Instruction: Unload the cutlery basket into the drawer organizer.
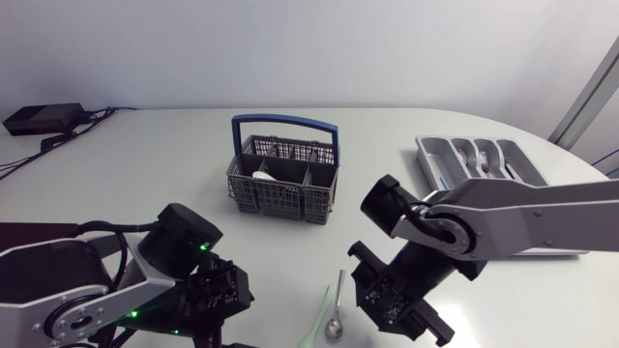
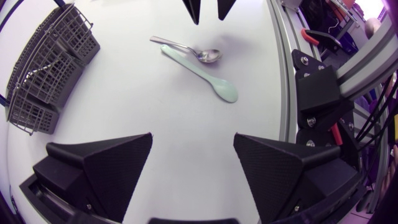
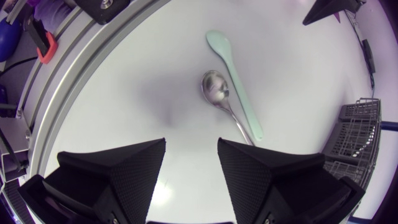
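Right hand (image 3: 191, 163): fingers moderately apart, nothing between them, pointed down at the table (image 1: 174, 164). Just ahead of its fingertips lies a metal spoon (image 3: 217, 91), handle end nearest the hand and bowl away. Touching it along the far side is a green spoon (image 3: 237, 81), turned the same way. The 2 lie flat outside both containers, probably a staging spot within reach of either arm. The hand's downward pose suits a pinch on the metal handle.

Left hand (image 2: 193, 155): spread wide and empty, facing the same 2 spoons from the opposite side, well apart from them.

Off to one side of the spoons and both hands, towards the back of the table, stands the basket (image 1: 280, 200), upright, a white piece (image 1: 262, 176) showing inside. Beyond the right arm sits the organizer (image 1: 430, 164), with cutlery in its compartments. Unloading appears part done.
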`<state>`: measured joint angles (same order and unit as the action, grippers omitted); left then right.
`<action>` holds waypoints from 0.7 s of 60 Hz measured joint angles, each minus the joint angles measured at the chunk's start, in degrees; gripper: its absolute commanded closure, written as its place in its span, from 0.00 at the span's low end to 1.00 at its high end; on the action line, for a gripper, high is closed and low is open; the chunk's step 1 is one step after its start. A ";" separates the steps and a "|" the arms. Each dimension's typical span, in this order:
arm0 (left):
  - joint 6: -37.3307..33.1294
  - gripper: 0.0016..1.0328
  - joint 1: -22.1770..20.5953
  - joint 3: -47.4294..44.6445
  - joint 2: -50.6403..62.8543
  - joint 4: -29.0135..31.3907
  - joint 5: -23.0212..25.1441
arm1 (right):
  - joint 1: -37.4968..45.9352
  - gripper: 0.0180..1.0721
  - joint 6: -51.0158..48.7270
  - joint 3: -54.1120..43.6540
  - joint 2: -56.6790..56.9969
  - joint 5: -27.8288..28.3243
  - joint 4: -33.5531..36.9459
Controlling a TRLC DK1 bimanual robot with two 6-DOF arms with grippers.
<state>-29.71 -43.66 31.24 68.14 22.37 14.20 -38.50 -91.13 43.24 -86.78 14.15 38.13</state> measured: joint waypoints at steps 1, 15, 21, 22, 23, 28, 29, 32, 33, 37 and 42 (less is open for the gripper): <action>0.00 0.11 0.07 0.00 0.11 -0.02 0.02 | -0.33 0.44 0.09 0.07 -0.46 -0.35 -0.37; -0.02 0.11 0.92 0.00 0.74 -0.46 0.00 | -3.10 0.52 0.55 3.28 -6.05 -2.08 -3.89; -0.02 0.11 1.03 0.00 0.90 -0.94 0.00 | -3.48 0.53 0.52 4.66 -7.43 -2.47 -4.59; -0.02 0.11 1.16 0.00 0.92 -1.14 0.02 | -3.58 0.53 0.52 4.92 -7.82 -2.45 -4.81; -0.02 0.11 1.20 0.00 0.92 -1.18 0.00 | -3.69 0.53 0.52 5.05 -8.11 -2.45 -4.98; -0.02 0.11 1.29 0.00 0.92 -1.44 0.00 | -4.17 0.58 0.50 5.60 -9.66 -2.69 -5.49; -0.02 0.11 1.29 0.00 0.92 -1.46 0.00 | -4.22 0.58 0.44 5.66 -10.03 -2.64 -5.66; -0.02 0.11 1.29 0.00 0.92 -1.49 0.00 | -4.50 0.59 0.28 6.16 -10.60 -3.30 -5.86; -0.02 0.11 1.29 0.00 0.92 -1.49 0.00 | -4.55 0.60 0.28 6.21 -10.75 -3.41 -5.86; -0.02 0.11 1.29 0.00 0.92 -1.46 0.00 | -4.76 0.70 0.09 6.40 -11.39 -3.56 -5.77; -0.04 0.11 1.64 0.00 0.92 -1.49 0.00 | -4.98 0.76 -0.57 6.75 -11.67 -3.58 -5.11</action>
<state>-29.76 -42.02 31.24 69.06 20.88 14.20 -43.48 -91.70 50.00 -98.45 10.57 33.01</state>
